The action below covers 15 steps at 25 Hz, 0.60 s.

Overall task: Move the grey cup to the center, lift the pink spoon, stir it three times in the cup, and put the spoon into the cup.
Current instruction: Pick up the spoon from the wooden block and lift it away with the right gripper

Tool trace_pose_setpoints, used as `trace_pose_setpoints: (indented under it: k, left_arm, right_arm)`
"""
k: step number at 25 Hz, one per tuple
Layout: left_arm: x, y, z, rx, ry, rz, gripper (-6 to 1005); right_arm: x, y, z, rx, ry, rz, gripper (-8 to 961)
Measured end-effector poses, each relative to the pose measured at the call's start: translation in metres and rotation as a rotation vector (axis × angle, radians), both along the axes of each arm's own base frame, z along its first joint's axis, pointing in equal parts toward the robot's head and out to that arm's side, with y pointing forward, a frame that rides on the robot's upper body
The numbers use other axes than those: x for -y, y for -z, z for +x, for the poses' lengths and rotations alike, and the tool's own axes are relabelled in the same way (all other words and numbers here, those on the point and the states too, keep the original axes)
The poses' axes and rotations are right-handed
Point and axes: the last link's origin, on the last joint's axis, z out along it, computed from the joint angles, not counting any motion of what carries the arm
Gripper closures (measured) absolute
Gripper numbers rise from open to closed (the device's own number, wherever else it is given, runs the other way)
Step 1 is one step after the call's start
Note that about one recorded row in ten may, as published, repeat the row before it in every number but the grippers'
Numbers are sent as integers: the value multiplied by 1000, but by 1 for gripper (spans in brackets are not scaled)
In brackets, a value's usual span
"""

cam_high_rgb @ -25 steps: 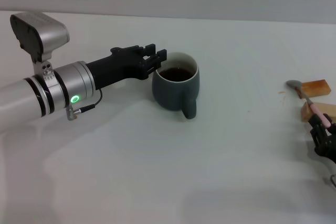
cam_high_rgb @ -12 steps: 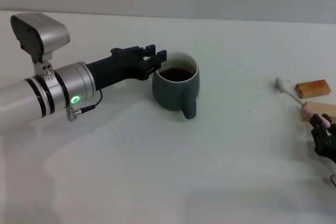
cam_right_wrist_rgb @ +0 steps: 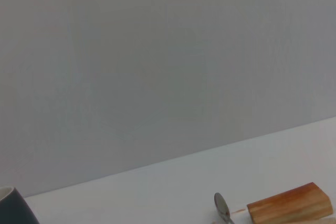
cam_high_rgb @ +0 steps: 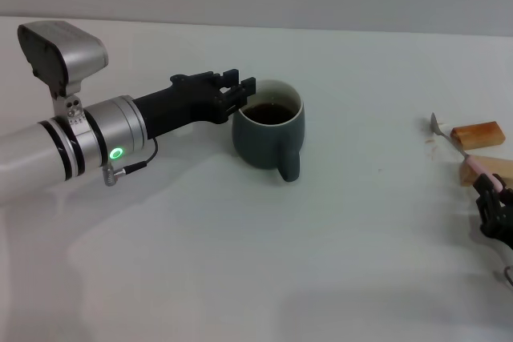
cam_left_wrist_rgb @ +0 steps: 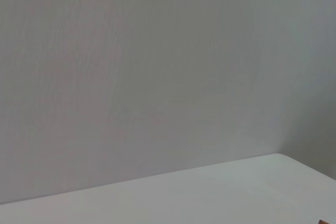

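Observation:
The grey cup stands mid-table with dark liquid inside and its handle toward me; its edge also shows in the right wrist view. My left gripper sits at the cup's left rim, its black fingers closed on that rim. At the right edge, my right gripper is shut on the pink handle of the pink spoon. The spoon slants up and left over the wooden blocks, far from the cup, and its silver bowl is turned nearly edge-on.
Two tan wooden blocks lie at the right, one farther back and one nearer under the spoon's handle. The far block also shows in the right wrist view. The white table meets a grey wall behind.
The spoon's bowl came off the far wooden block, swung left, and now sits slightly higher and turned edge-on. The cup and the left arm stayed where they were.

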Motion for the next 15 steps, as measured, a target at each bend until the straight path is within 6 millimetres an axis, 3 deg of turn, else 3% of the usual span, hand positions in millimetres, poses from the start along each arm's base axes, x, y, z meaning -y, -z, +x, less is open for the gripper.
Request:
trace_pose_setpoints:
  k: [15]
  left_arm:
    - [1,2,0,1,-3,-3,653]
  right_arm:
    - [0,-1,-1,-3,-6,5,845]
